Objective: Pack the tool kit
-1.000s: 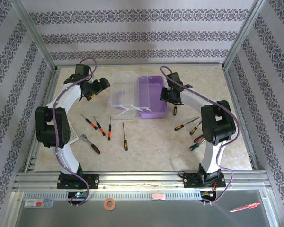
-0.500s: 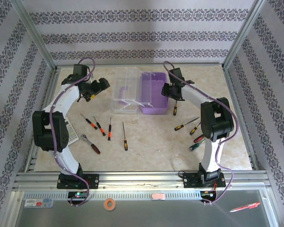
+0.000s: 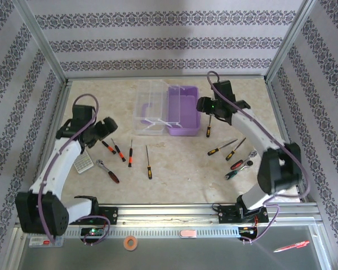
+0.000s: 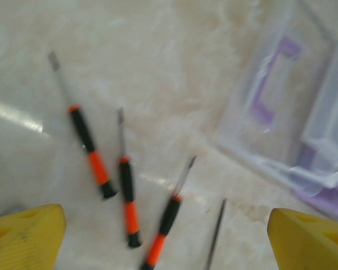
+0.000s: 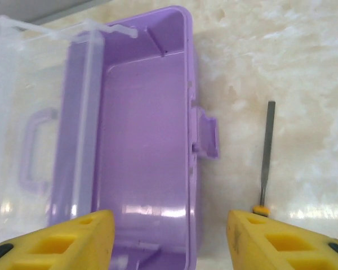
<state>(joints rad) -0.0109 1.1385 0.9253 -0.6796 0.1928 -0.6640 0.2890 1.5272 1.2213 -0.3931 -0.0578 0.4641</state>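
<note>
The right claw [image 3: 204,106] hangs open, its yellow fingers [image 5: 56,242] spread with nothing between them, just beside the right wall of the small lilac-purple plastic case [image 5: 141,169], which stands open at the back middle of the pale marbled tabletop [image 3: 180,174]. The case's clear lid [image 3: 149,107] lies folded out to the left, and its purple handle [image 5: 31,152] shows only dimly through the plastic. Right of the case lies a grey-shafted screwdriver [image 5: 265,152]; beyond its yellow collar the handle is hidden behind one finger. The left claw [image 3: 106,127] is open too, hovering over the left side of the tabletop above three orange-and-black screwdrivers [image 4: 127,191], which the left wrist view shows blurred. A fourth thin shaft [image 4: 216,236] is cut off at the bottom edge there. Near them lies a dark-handled ratchet wrench [image 3: 108,170]. More small hand tools [image 3: 231,152] are scattered at the right, too small to tell apart. A grey calculator [image 3: 83,162] lies partly covered by the left arm.
</note>
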